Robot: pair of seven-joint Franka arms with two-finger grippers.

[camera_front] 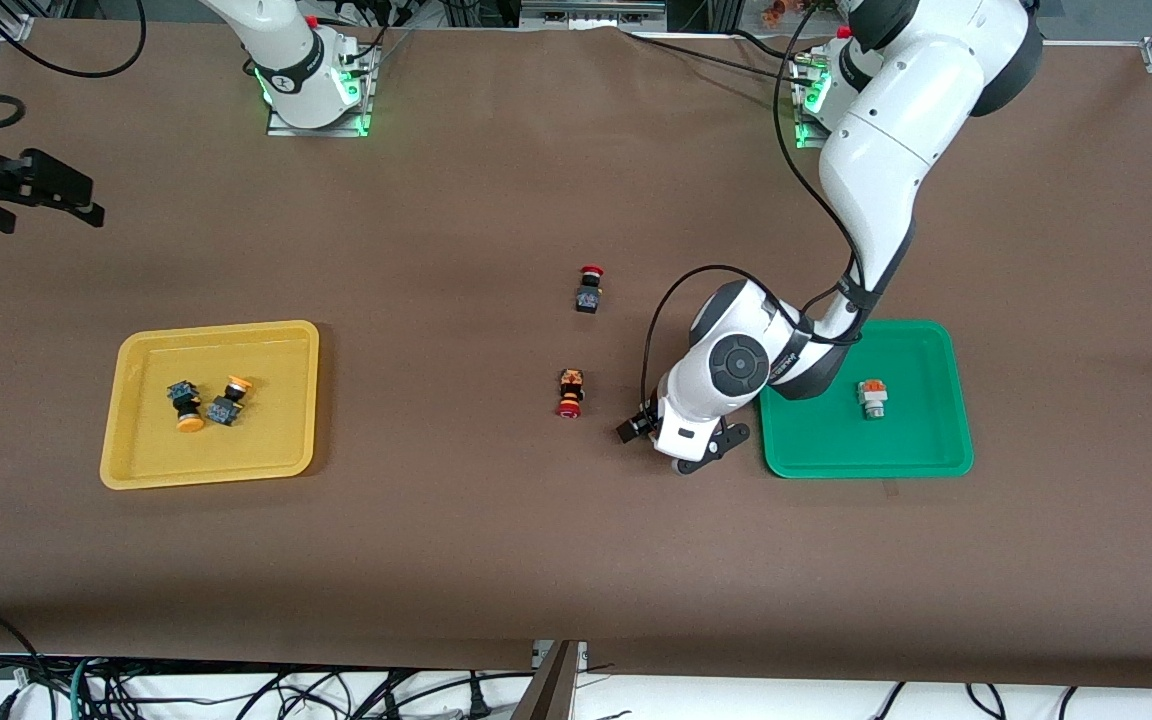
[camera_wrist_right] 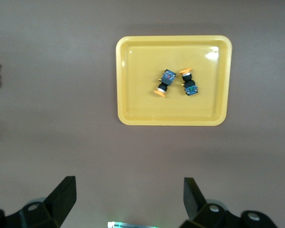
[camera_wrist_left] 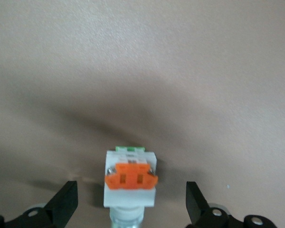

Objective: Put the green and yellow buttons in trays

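My left gripper (camera_front: 708,450) is down at the table beside the green tray (camera_front: 921,462), toward the middle of the table. It is open, with its fingers on either side of a white-grey button with an orange tab (camera_wrist_left: 130,183) that lies on the brown table; the fingers do not touch it (camera_wrist_left: 131,199). My hand hides that button in the front view. Another white-grey button (camera_front: 873,398) lies in the green tray. Two yellow-capped buttons (camera_front: 186,405) (camera_front: 229,400) lie in the yellow tray (camera_front: 136,470). My right gripper (camera_front: 86,208) waits high up, open and empty (camera_wrist_right: 129,194).
Two red-capped dark switches (camera_front: 589,288) (camera_front: 570,392) lie on the table's middle, toward the right arm's end from my left hand. The right wrist view shows the yellow tray (camera_wrist_right: 128,116) with both yellow buttons (camera_wrist_right: 165,81).
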